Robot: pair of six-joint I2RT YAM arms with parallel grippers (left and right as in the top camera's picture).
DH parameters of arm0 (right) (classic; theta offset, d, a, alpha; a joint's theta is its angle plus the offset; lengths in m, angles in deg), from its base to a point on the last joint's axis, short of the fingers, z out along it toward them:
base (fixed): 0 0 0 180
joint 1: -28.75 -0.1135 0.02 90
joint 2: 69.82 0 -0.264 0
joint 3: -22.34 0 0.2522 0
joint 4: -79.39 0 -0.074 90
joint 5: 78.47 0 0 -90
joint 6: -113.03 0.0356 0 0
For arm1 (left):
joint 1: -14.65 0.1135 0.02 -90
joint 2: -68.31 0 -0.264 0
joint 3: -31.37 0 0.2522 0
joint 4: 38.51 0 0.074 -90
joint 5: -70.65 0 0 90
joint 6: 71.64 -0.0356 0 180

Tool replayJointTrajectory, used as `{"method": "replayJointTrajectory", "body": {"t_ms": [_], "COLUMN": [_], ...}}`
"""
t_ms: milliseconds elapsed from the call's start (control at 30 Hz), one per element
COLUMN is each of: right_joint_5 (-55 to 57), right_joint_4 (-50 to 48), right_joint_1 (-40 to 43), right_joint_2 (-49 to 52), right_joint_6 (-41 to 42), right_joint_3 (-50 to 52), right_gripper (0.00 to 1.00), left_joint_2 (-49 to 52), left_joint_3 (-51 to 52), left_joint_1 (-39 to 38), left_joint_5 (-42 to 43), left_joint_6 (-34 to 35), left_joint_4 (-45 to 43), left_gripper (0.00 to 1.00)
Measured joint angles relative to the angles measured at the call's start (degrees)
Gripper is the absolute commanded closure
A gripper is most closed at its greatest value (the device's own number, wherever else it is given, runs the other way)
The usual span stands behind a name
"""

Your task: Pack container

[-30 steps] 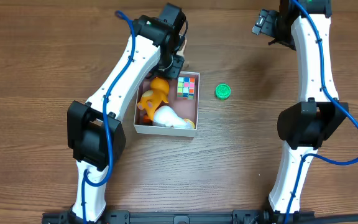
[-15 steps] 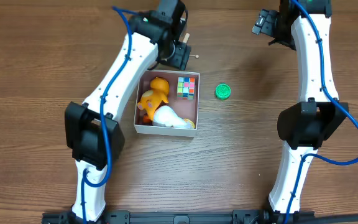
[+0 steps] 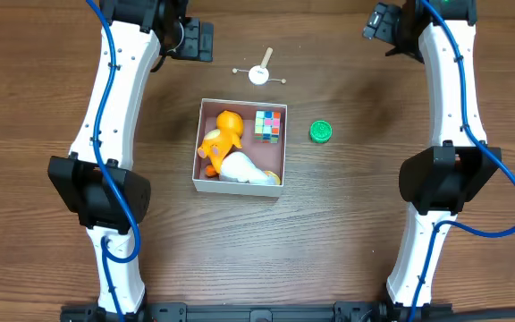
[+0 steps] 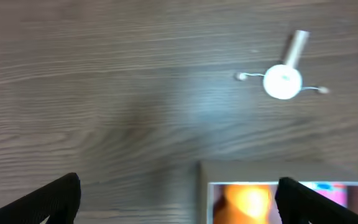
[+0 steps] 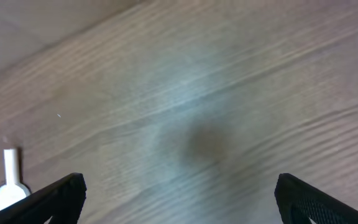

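At the centre of the tabletop [image 3: 347, 224]: the container [image 3: 237, 187], a shallow square box with white walls and a reddish-brown inside, sitting flat between the two arms.
Inside the box: an orange toy [image 3: 220, 136] on the left side, a white toy [image 3: 244, 168] along the near wall and touching the orange one, and a coloured cube [image 3: 269, 125] in the far right corner.
Bare floor of the box: a patch shows on the right side, below the cube.
Outside, right of the box: a green cap [image 3: 321, 132] lying on the wood, near the right wall but apart from it.
Outside, beyond the box: a white disc toy [image 3: 258, 75] with a short stick and thin side wires, lying alone on the wood.
Left tool [image 4: 178, 183]: released, fingers spread wide with nothing between them, held high over the far left, with the disc toy and the box's far edge in its wrist view.
Right tool [image 5: 179, 180]: released and empty, held high at the far right over bare wood.
Progress: three items look packed; two lie loose outside.
Left to do, as I judge it: pick up the cap and the disc toy and set them in the box.
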Motion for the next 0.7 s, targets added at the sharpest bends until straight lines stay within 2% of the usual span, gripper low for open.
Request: {"method": "replayJointTrajectory", "body": {"t_ms": [67, 133, 200, 267, 500, 600, 700], "right_joint_5": [-1.9, -8.8, -15.7, -17.0, -5.8, -2.9, -3.2], "right_joint_4": [-1.1, -6.5, -11.1, -11.3, -2.1, 5.0, 7.0], "right_joint_1": [0.0, 0.1, -0.3, -1.2, -14.6, -14.9, -12.3], "right_joint_2": [0.0, 0.0, 0.0, 0.0, 0.0, 0.0, 0.0], "right_joint_6": [0.0, 0.1, 0.2, 0.2, 2.2, 5.1, 6.7], "right_joint_3": [0.0, 0.0, -0.1, -0.1, -0.2, -0.3, -0.3], "right_gripper": [0.0, 0.0, 0.0, 0.0, 0.0, 0.0, 0.0], "left_joint_2": [0.0, 0.0, 0.0, 0.0, 0.0, 0.0, 0.0], "left_joint_3": [0.0, 0.0, 0.0, 0.0, 0.0, 0.0, 0.0], "left_joint_1": [0.6, 1.6, 2.5, 2.9, 3.1, 3.1, 3.1], "left_joint_5": [-3.7, -5.6, -6.5, -6.7, -6.9, -6.8, -6.8], "left_joint_6": [0.0, 0.0, 0.0, 0.0, 0.0, 0.0, 0.0], "left_joint_4": [0.0, 0.1, 0.2, 0.2, 0.4, 1.4, 2.5], "left_gripper": [0.0, 0.0, 0.0, 0.0, 0.0, 0.0, 0.0]}}
